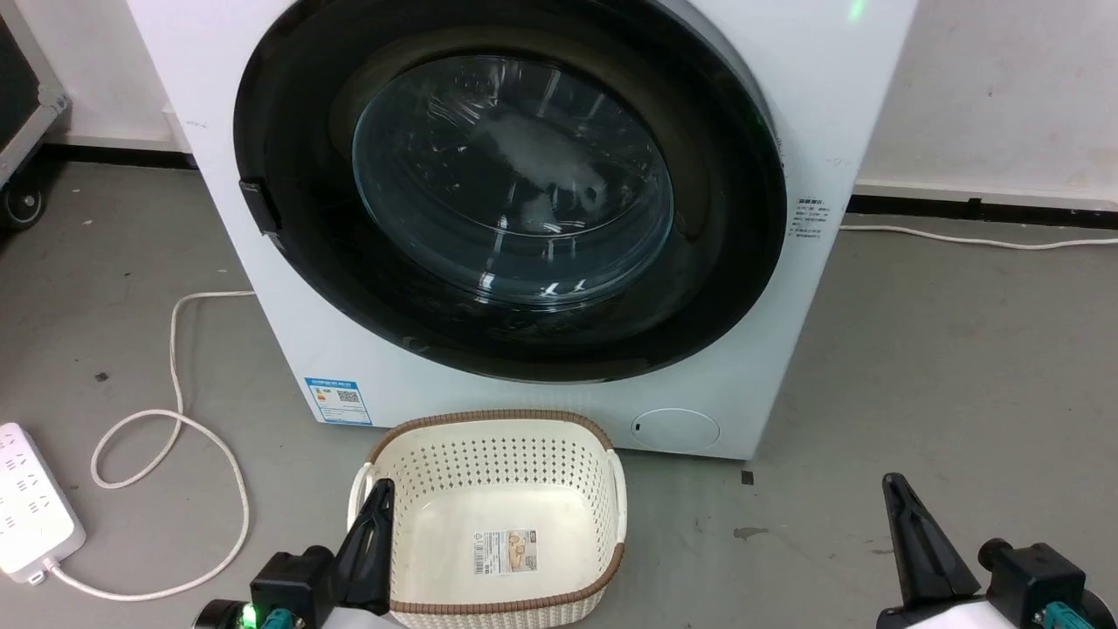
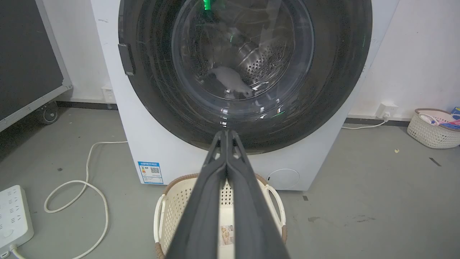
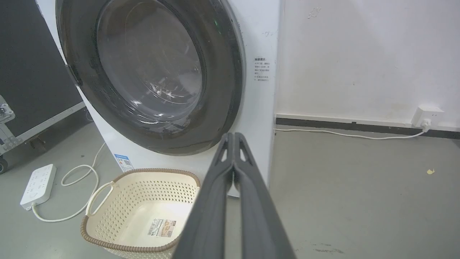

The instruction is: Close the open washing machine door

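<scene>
Head view: round black-rimmed, glass-windowed washing machine door (image 1: 515, 188) sits flush in the white front-loading washing machine (image 1: 812, 96) at 12 o'clock. Left pincer (image 1: 381, 496), 7 o'clock, and right pincer (image 1: 892, 489), 5 o'clock: both closed tight, holding nothing. Judged: closing done; next, verify latch, perhaps a firm push.

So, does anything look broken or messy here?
Not really. The washing machine door looks shut flat against the washing machine, and the basket stands upright, empty but for a label. The only untidy bit is the white cable looping loose over the floor by the power strip.
</scene>
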Controlling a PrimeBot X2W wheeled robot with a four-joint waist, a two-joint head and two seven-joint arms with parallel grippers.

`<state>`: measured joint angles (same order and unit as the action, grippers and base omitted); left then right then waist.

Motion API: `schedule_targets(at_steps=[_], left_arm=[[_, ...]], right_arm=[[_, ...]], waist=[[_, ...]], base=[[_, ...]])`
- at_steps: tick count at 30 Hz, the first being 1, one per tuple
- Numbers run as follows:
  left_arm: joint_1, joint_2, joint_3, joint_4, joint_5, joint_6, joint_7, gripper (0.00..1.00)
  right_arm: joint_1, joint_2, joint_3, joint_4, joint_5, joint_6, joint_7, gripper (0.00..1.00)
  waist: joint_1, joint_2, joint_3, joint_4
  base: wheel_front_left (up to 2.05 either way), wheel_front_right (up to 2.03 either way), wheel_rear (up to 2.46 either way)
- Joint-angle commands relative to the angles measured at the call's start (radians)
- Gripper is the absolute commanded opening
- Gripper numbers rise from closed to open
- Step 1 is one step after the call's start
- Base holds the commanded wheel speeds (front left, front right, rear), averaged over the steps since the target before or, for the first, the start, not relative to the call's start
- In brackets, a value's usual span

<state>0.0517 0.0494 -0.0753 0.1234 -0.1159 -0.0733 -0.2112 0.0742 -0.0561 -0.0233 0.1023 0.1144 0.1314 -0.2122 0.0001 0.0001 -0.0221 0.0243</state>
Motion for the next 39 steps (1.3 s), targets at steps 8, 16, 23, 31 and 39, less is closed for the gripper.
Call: schedule_targets(at_steps=[8, 16, 23, 31, 39], left_arm=[[-0.012, 0.000, 0.010, -0.015, 0.015, 0.008, 0.022, 0.00], [-0.016, 0.000, 0.016, -0.025, 0.024, 0.014, 0.038, 0.00], [-0.019, 0.000, 0.021, -0.033, 0.032, 0.018, 0.052, 0.00], [-0.023, 0.000, 0.028, -0.044, 0.042, 0.026, 0.073, 0.00], [-0.026, 0.000, 0.033, -0.054, 0.051, 0.031, 0.089, 0.00]], right_arm=[[-0.017, 0.001, 0.003, -0.015, -0.016, 0.000, 0.021, 0.00], [-0.021, 0.002, 0.005, -0.023, -0.024, 0.000, 0.038, 0.00], [-0.026, 0.002, 0.007, -0.029, -0.032, 0.000, 0.052, 0.00], [-0.032, 0.003, 0.009, -0.039, -0.042, 0.000, 0.073, 0.00], [-0.037, 0.003, 0.010, -0.046, -0.051, 0.000, 0.089, 0.00]], waist=[[-0.0001, -0.0001, 0.002, -0.002], [-0.0001, -0.0001, 0.004, -0.004], [-0.0001, -0.0001, 0.005, -0.006], [-0.0001, -0.0001, 0.007, -0.008], [-0.0001, -0.0001, 0.009, -0.010]], base=[[0.00, 0.00, 0.00], [0.00, 0.00, 0.00], [0.00, 0.00, 0.00], [0.00, 0.00, 0.00], [0.00, 0.00, 0.00]])
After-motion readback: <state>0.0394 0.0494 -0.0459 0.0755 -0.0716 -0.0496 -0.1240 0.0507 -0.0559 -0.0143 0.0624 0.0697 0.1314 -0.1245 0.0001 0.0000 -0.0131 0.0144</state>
